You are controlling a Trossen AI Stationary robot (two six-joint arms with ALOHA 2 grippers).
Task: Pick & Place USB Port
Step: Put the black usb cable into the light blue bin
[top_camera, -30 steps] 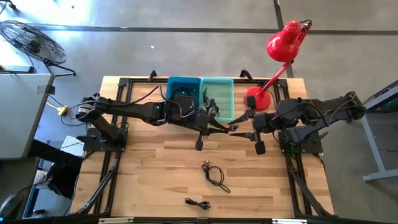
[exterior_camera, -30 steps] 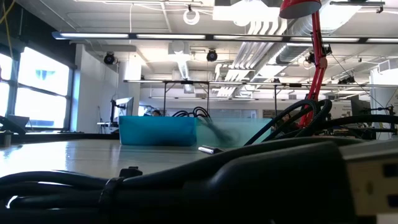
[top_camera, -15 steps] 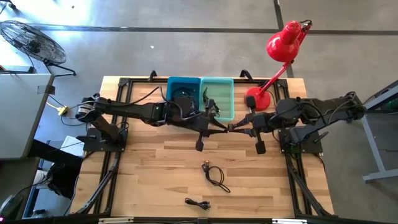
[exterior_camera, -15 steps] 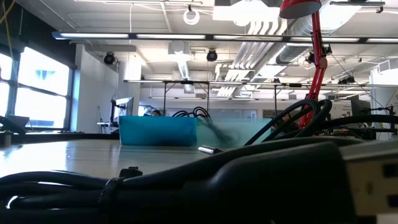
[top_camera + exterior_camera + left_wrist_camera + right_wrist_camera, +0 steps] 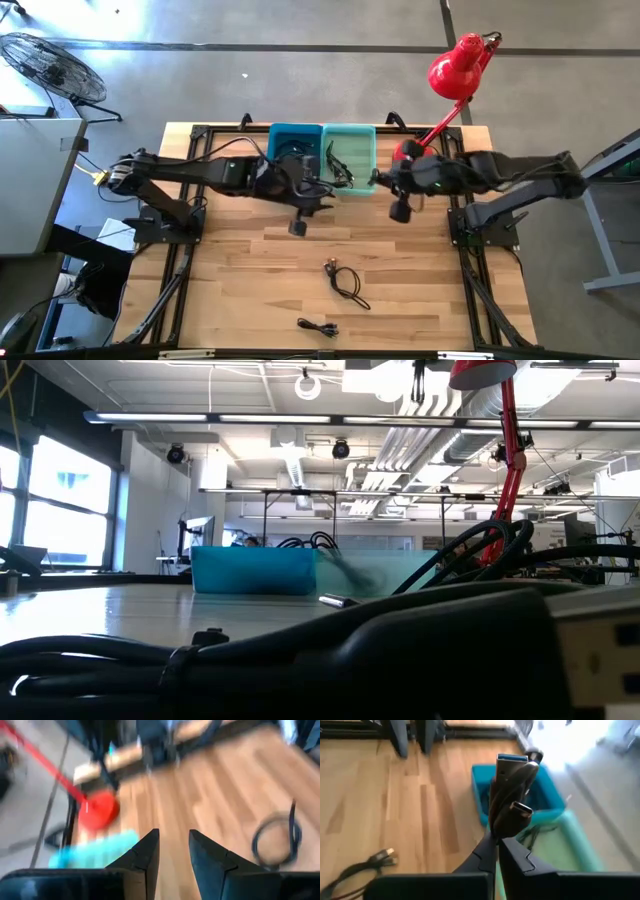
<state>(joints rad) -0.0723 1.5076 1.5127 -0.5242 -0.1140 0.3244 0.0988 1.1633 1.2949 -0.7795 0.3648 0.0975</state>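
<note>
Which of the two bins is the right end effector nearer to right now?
The light green bin, the right-hand one of the pair. The right end effector, shut on a USB cable, sits at its corner; the blue bin lies farther left.

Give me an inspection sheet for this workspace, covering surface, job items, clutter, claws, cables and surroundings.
Surface: wooden table, bare planks across the front half.
Job's things: USB adapter with two connectors, pinched in the right claw; blue bin and green bin side by side at the back edge, cables inside.
Clutter: nothing seen.
Claws: right claw shut on the USB adapter, beside the green bin; left claw partly open, nothing between its fingers, in front of the blue bin.
Cables: coiled black cable mid-table; smaller black cable near the front edge.
Surroundings: red desk lamp at the back right corner; floor fan off the table, back left.
</note>
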